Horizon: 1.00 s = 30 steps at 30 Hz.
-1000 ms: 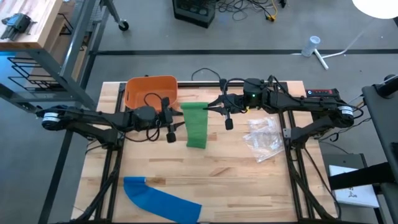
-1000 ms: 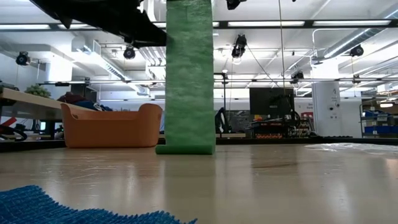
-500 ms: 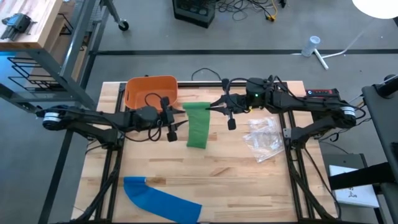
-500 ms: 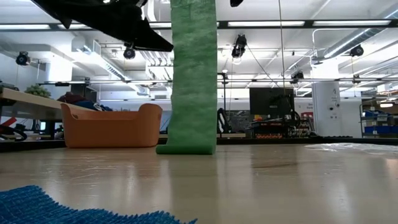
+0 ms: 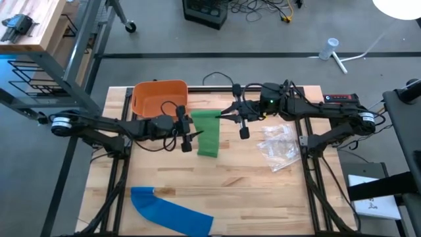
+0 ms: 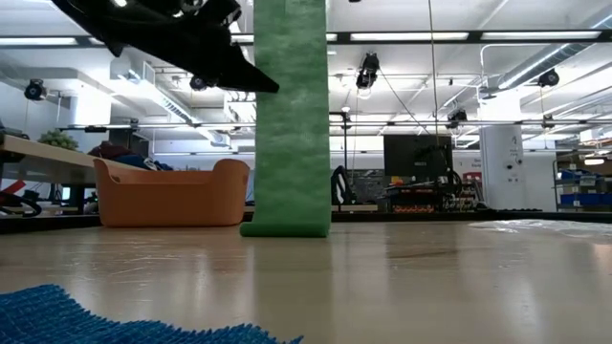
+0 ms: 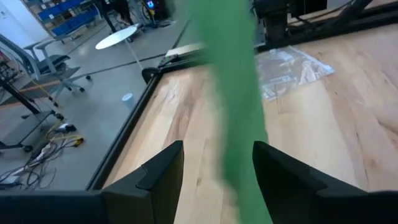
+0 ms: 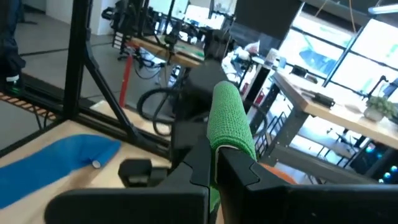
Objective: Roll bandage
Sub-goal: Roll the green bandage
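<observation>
Long green cloth bandage [image 5: 209, 133] hangs in frame middle, bottom end on wooden table [image 5: 243, 184]. Right gripper [image 5: 231, 114] pinches top end tight. Left gripper [image 5: 192, 135] beside strip, fingers part open, holding nothing. Risk: left fingers bump or miss floppy strip; it swings, slips from pinch, falls.

the hanging green bandage [image 5: 209, 131] and both arms block the bench's [image 5: 250, 184] far middle. orange bin [image 5: 160, 97] fills one far corner, plastic bag [image 5: 279, 146] the right, blue bandage [image 5: 172, 212] the near edge; between them lies open wood.
</observation>
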Each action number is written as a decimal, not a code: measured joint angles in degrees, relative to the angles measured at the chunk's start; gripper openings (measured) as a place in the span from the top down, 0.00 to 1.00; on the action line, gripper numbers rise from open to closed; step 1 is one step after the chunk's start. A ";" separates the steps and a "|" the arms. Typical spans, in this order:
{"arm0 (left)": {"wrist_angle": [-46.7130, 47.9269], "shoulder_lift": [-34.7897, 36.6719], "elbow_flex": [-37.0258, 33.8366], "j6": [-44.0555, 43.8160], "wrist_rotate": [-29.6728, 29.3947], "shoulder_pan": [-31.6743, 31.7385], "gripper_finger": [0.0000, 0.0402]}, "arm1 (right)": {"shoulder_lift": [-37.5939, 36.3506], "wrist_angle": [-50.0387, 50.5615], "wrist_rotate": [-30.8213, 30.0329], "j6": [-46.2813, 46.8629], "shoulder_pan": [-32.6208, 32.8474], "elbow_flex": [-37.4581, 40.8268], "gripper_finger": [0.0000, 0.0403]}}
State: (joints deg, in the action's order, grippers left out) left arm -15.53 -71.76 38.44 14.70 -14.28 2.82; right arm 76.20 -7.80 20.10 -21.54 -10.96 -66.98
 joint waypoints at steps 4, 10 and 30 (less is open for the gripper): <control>-0.15 -1.87 0.00 0.00 -0.12 0.68 0.59 | -0.39 -0.57 -0.04 0.06 -0.02 -0.03 0.99; -1.40 -4.02 0.00 -0.17 -0.13 1.21 0.67 | -1.94 -0.74 0.03 0.53 -0.02 -1.46 0.99; -1.85 -0.23 0.00 1.24 17.35 0.60 0.98 | -1.96 -2.45 -2.82 1.26 -0.41 -5.45 0.99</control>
State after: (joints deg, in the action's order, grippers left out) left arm -17.38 -71.99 38.44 15.94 3.06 3.42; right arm 74.24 -10.25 17.27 -20.28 -11.37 -72.43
